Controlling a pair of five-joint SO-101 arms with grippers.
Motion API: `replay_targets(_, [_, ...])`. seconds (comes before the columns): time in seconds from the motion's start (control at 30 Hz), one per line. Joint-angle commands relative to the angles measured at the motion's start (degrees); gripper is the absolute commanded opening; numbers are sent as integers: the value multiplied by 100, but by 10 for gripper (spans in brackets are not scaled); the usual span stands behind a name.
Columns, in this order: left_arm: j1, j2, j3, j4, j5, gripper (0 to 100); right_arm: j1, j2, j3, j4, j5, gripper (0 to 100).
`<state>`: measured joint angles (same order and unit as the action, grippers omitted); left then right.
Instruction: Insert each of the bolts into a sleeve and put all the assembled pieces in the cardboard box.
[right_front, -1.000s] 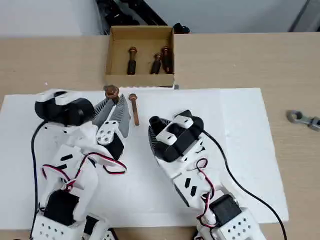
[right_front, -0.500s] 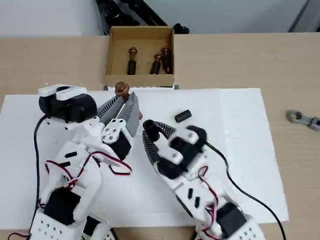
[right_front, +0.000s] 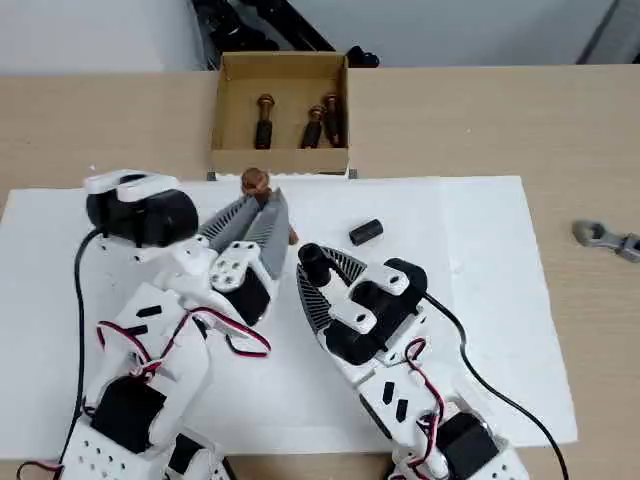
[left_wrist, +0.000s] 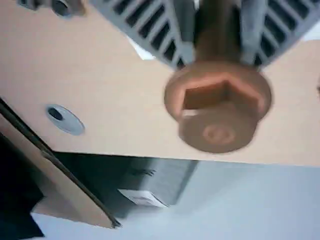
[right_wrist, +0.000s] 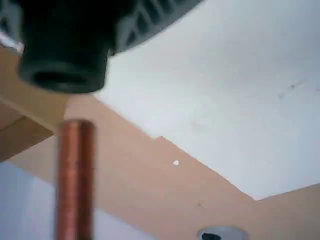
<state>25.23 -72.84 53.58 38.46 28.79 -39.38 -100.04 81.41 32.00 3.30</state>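
The cardboard box (right_front: 228, 112) sits on the wooden table (right_front: 480, 120) just past the far edge of the white sheet (right_front: 480, 300). Three assembled pieces (right_front: 264, 120) lie inside it, roughly side by side. A loose sleeve (right_front: 366, 232) lies on the sheet near my right gripper (right_front: 312, 268) but apart from it, and a metal tool (right_front: 603, 236) rests well off on the bare table.

My grippers sit close together near the sheet's far edge, tips toward the box. My left gripper (right_front: 262, 205) is clamped on the bolt (right_front: 255, 181), whose head pokes out past the fingertips, just short of the box's near wall. From my left wrist the bolt (left_wrist: 218, 112) is copper-coloured with a hex head on a round flange, and its shank is pinched between my ribbed grey fingers (left_wrist: 150, 25).

My right gripper is closed on a black sleeve (right_front: 311, 258), held at the tip with its open bore facing outward. From my right wrist the sleeve (right_wrist: 65, 50) shows a dark round mouth. The bolt's bare shank (right_wrist: 75, 180) ends just beside that mouth with a gap between them — not inside it.

From above, my left fingers cover most of the shank. The right wrist view cuts the shank off at the edge. I cannot tell whether shank and bore line up in depth.
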Motion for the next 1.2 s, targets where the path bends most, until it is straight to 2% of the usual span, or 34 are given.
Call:
replay_targets(0.0, [264,26,-268,-149,18,6,40,-66,44,-4,9,1])
replay_targets(0.33, [88,26,-215,-18,-18,6,22,-66,97,-4,9,1])
replay_targets(0.53, [88,26,-92,9,-88,6,-259,-31,88,-13,18,1])
replay_targets(1.17, [62,26,-92,264,-114,6,-154,-75,-185,48,-185,1])
